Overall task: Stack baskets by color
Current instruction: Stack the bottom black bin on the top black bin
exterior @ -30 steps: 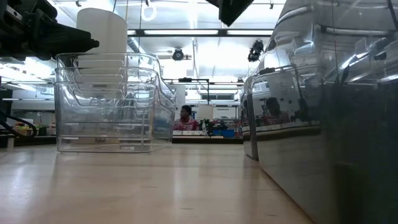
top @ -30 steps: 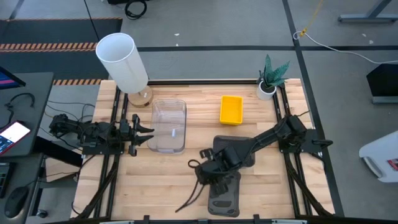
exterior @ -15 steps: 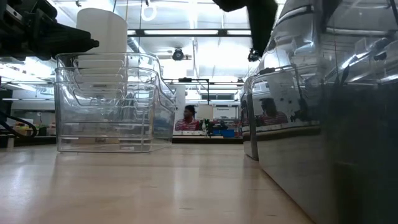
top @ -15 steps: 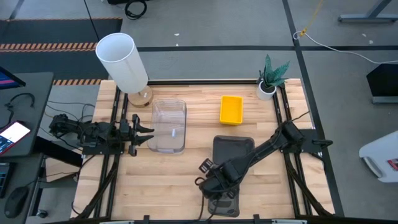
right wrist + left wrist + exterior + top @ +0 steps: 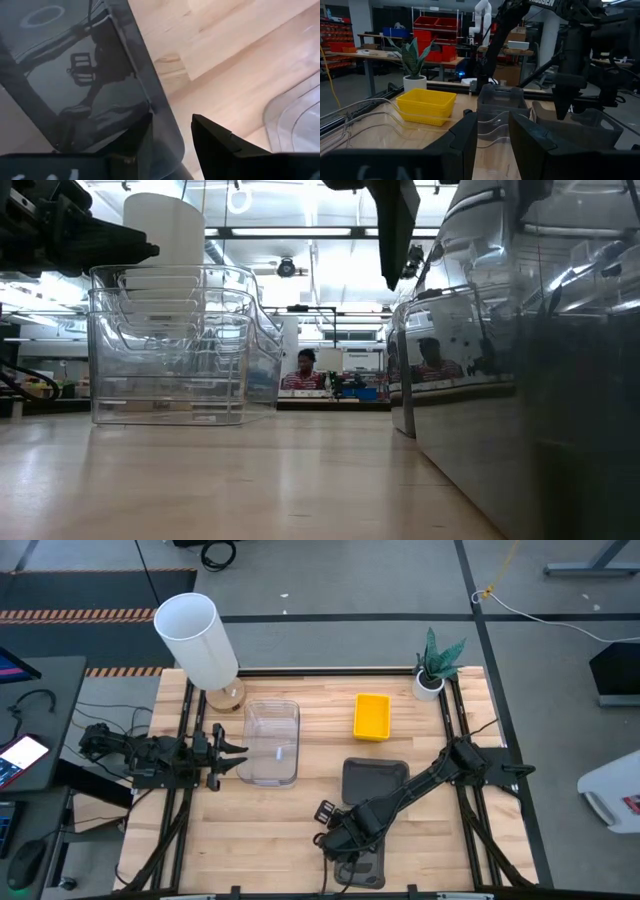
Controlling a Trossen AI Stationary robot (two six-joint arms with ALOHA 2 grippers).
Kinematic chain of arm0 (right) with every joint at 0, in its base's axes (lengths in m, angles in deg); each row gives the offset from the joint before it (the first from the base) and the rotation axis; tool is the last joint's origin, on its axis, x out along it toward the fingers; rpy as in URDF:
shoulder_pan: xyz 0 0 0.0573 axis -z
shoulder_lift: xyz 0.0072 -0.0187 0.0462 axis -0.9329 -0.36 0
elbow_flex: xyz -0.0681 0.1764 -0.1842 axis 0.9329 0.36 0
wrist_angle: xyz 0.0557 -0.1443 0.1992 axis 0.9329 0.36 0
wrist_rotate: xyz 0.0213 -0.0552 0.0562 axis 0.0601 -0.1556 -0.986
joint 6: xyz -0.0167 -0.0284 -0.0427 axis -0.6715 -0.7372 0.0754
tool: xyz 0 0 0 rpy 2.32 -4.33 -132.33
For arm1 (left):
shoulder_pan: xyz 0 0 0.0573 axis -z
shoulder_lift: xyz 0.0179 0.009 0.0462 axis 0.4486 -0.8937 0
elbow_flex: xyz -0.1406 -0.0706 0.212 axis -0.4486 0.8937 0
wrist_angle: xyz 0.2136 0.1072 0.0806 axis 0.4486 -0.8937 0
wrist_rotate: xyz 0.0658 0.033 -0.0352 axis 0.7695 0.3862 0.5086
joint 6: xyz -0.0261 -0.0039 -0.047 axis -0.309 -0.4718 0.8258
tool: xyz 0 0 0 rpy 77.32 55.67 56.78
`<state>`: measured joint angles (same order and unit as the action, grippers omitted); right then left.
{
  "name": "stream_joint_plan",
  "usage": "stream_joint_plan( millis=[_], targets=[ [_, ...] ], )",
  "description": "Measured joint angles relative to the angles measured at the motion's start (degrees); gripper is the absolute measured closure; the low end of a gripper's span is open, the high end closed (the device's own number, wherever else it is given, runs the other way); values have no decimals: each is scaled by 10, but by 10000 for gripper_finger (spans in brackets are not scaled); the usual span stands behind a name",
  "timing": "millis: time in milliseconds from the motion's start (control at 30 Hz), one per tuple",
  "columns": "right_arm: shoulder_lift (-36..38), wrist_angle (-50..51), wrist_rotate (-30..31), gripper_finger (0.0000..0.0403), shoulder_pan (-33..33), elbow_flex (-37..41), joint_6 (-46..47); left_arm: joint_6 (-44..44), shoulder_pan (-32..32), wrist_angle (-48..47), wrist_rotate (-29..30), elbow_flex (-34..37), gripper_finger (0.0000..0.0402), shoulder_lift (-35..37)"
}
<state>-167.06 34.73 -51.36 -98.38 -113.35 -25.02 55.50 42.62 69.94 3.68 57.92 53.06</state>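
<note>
Right pincer [image 5: 167, 137]: I'm straddling the near grey basket's [image 5: 362, 862] rim, fingers apart, not yet clamping.
Left pincer [image 5: 492, 145]: I'm waiting open beside the clear baskets [image 5: 272, 742].

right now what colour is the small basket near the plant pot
Bright yellow, seen best in the high view.

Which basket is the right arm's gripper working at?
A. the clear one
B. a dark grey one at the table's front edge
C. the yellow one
B: the right gripper straddles the rim of the front dark grey basket; the wrist view shows its fingers either side of the wall.
</note>
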Motion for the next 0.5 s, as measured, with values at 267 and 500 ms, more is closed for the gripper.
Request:
stream_joint_plan(
  millis=[267,500],
  targets=[
    [0,-32,-34,265,15,29,-3,0,0,0,0,0,285,0],
    [0,-98,-44,266,17,73,-30,0,0,1,0,0,285,0]
  ],
)
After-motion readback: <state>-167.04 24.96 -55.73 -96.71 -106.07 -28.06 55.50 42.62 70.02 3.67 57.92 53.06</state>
